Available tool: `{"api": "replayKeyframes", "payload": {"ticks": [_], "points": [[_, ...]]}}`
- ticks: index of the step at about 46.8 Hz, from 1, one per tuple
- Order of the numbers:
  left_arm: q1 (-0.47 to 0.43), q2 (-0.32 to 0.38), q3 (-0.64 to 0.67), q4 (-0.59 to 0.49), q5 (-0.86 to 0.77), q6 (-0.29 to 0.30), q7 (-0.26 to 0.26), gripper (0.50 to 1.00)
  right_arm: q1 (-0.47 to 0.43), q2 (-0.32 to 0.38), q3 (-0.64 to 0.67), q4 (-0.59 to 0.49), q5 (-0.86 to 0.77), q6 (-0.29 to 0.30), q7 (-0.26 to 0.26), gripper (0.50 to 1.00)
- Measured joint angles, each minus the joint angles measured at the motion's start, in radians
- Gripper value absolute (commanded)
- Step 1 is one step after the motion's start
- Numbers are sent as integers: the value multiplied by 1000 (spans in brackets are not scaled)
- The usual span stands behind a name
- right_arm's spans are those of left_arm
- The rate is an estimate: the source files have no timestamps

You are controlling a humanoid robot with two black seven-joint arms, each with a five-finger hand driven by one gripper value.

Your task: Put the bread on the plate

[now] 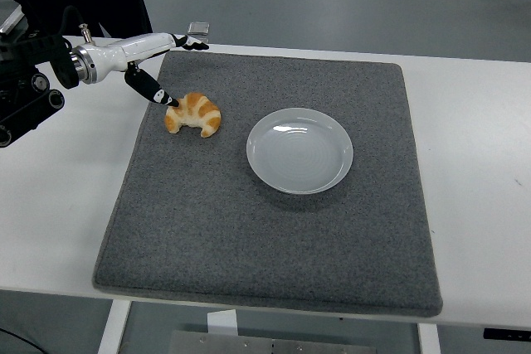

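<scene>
Overhead, from the head view: left hand (158, 60) reaching in from the left edge over the far left corner of the grey mat (274, 230), fingers spread and holding nothing. Thumb pointing down toward the bread, its dark tip right at the left end of the croissant (193, 113), touching or very nearly so; hard to say which. Other fingers stretched out flat toward the mat's far edge, well above the bread and apart from it. White forearm casing and black wrist joint over the bare white table (481, 163) at the left. Croissant lying on the mat in its far left part, golden with paler bands, curved with both ends toward the near side. White plate (299, 151) near the mat's middle, to the right of the croissant, apart from it with a strip of mat between. Plate bare of food, upright, flat on the mat. Small grey block (197, 28) at the table's far edge, just beyond the fingertips.
</scene>
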Motion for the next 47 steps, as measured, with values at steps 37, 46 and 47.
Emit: {"api": "replayKeyframes", "payload": {"ticks": [37, 46, 47], "points": [[-1, -12, 6, -9, 129, 12, 0, 1000, 0, 0, 0, 0, 0, 0, 0, 952], [0, -17, 26, -6, 140, 35, 1, 1000, 0, 0, 0, 0, 0, 0, 0, 952], [0, -18, 33, -6, 141, 35, 1, 1000, 0, 0, 0, 0, 0, 0, 0, 954]]}}
